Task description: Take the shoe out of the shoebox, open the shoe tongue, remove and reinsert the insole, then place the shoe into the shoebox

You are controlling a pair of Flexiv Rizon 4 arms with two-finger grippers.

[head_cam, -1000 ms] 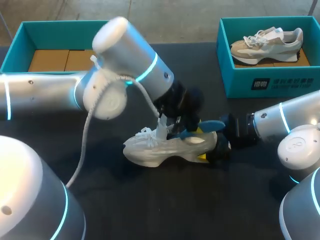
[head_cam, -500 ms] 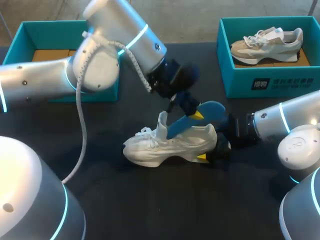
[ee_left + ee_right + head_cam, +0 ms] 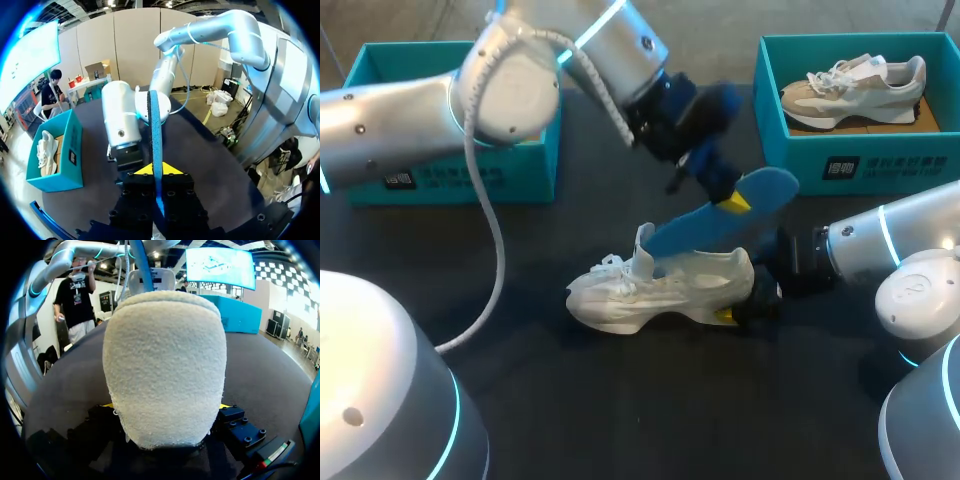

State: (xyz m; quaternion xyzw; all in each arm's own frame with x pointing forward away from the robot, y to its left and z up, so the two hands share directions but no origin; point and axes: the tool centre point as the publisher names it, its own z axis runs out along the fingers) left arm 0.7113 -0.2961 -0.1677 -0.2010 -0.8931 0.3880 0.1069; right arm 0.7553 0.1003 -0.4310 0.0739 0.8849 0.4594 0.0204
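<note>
- Head view: the white shoe (image 3: 655, 292) stands on its sole near the middle of the dark table (image 3: 620, 410), toe to the left and heel to the right.
- The right gripper (image 3: 745, 305) comes in from the right and is closed around the heel, with a yellow tip showing under the sole.
- The left gripper (image 3: 728, 200) hangs above and just beyond the heel end. It pinches the blue insole (image 3: 705, 228) near its rear end.
- The insole slants down to the left. Its front end sits inside the shoe opening behind the raised tongue, and its rear end is lifted clear.
- The right shoebox (image 3: 840, 165) stands at the far right with a beige sneaker (image 3: 855, 85) in it. The left shoebox (image 3: 440, 182) stands at the far left, partly behind the left arm (image 3: 510, 90).
- Left wrist view: the insole (image 3: 154, 125) is seen edge-on as a thin blue strip, clamped between the closed fingers of the left gripper (image 3: 154, 172) and reaching ahead of them.
- The right arm (image 3: 120, 125) lies just ahead. The right shoebox (image 3: 70, 160) with its sneaker (image 3: 46, 150) is off to one side.
- Right wrist view: the fuzzy white heel of the shoe (image 3: 165, 355) sits squarely between the fingers of the right gripper (image 3: 165, 410), which press on both sides.
- The insole (image 3: 141, 260) rises beyond the heel, and the left shoebox (image 3: 235, 312) stands further off.
</note>
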